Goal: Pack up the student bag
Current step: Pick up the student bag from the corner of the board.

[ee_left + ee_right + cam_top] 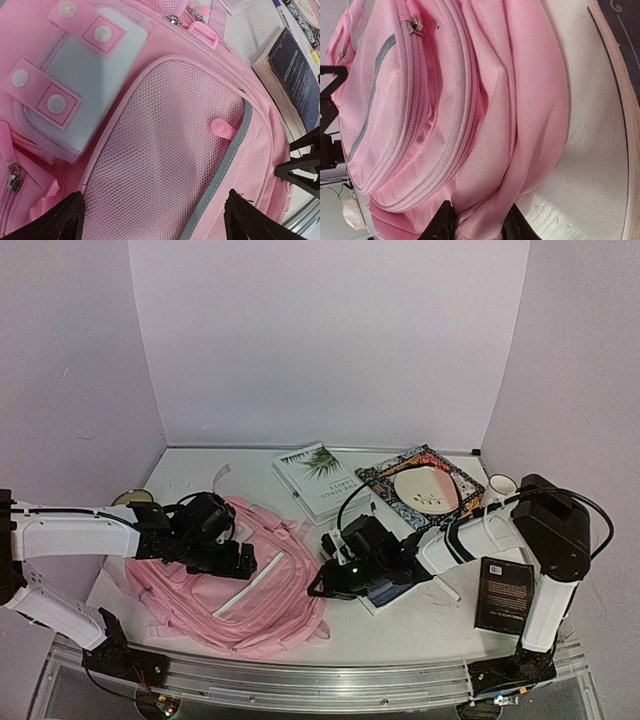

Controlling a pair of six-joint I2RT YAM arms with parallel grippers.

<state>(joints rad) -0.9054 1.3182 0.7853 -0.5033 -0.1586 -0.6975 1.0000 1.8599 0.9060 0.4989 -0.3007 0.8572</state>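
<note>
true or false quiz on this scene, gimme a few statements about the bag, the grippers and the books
1. The left gripper is open above the mesh pocket of the student bag. True.
2. The right gripper holds the black book. False: its fingers pinch a fold of the bag's pink fabric, and the black book lies on the table near the right arm's base.
3. A white book with a leaf on its cover lies on the table beyond the bag. True.
4. The student bag stands upright. False: it lies flat on the table.
</note>
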